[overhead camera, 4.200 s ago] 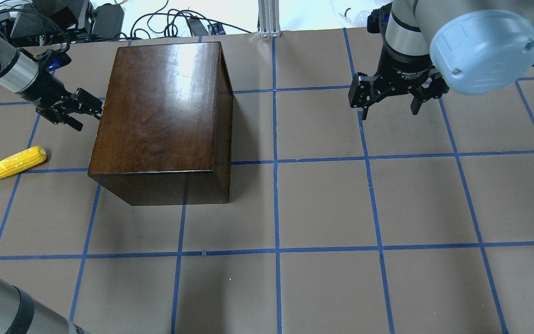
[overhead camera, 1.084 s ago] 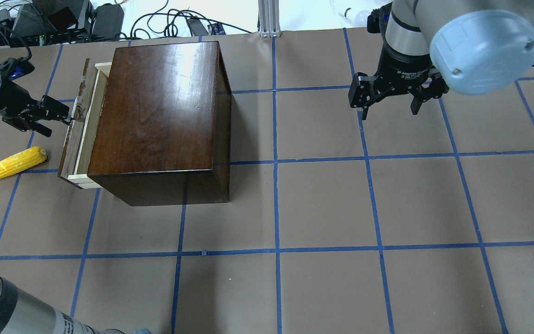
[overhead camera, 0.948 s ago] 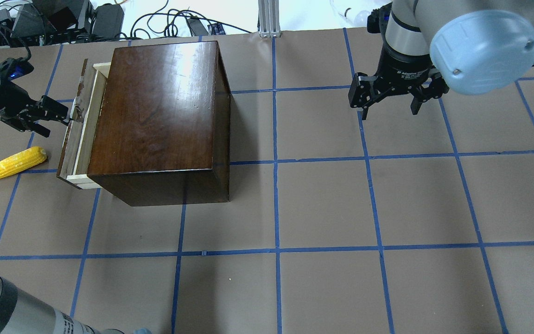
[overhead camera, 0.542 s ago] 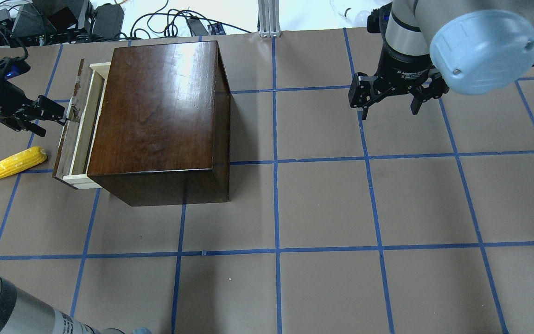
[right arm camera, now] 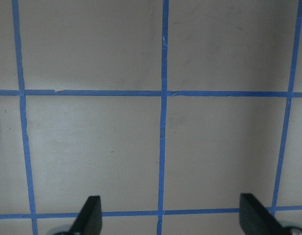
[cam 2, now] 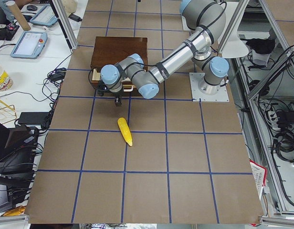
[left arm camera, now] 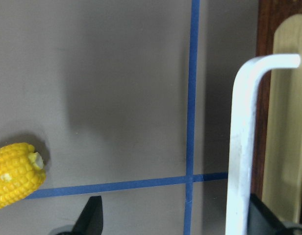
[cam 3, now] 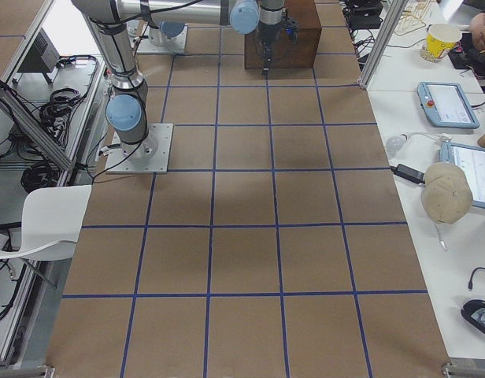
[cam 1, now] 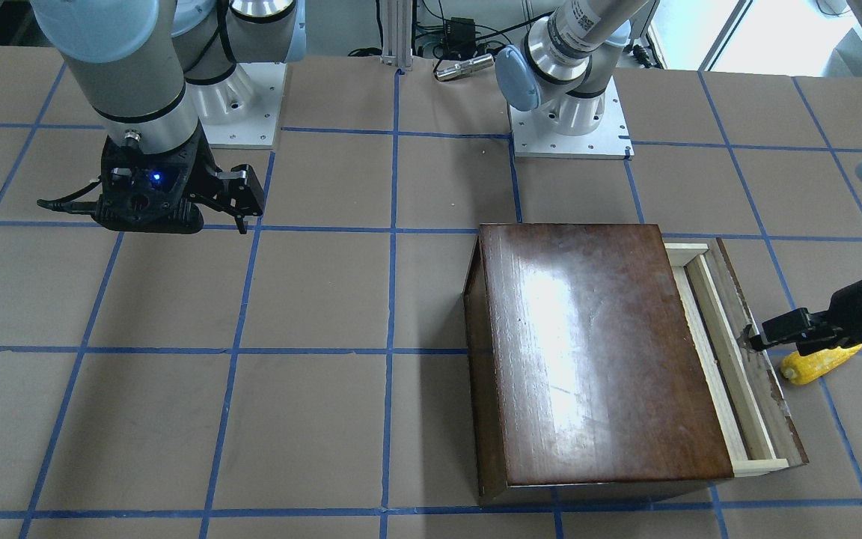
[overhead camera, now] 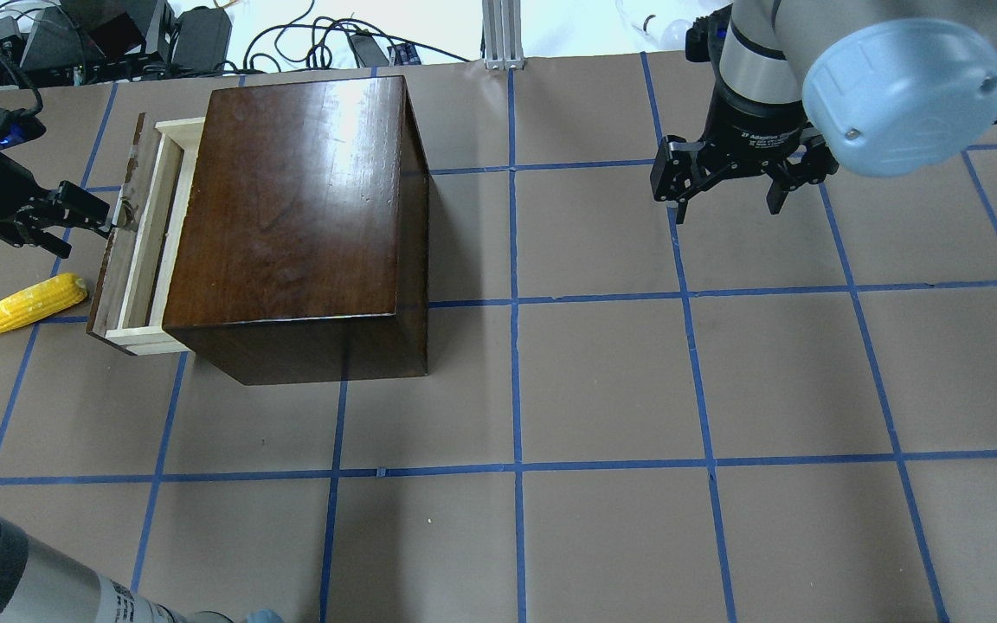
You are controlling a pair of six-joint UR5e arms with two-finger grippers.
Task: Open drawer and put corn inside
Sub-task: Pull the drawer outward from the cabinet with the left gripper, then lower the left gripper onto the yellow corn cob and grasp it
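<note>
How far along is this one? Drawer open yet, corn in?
Done: the drawer is pulled partway out of the box, with a strip of its pale tray showing. In hand: the left gripper, fingers spread, is at the drawer's white handle. Remaining: the corn lies on the table beside the drawer front and needs placing inside. The right gripper hangs open, away from both.

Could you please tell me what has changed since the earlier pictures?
The drawer, shut at first, has slid out of the box toward the robot's left, following the open left end effector at its handle. The corn, box and right end effector stayed put.
</note>
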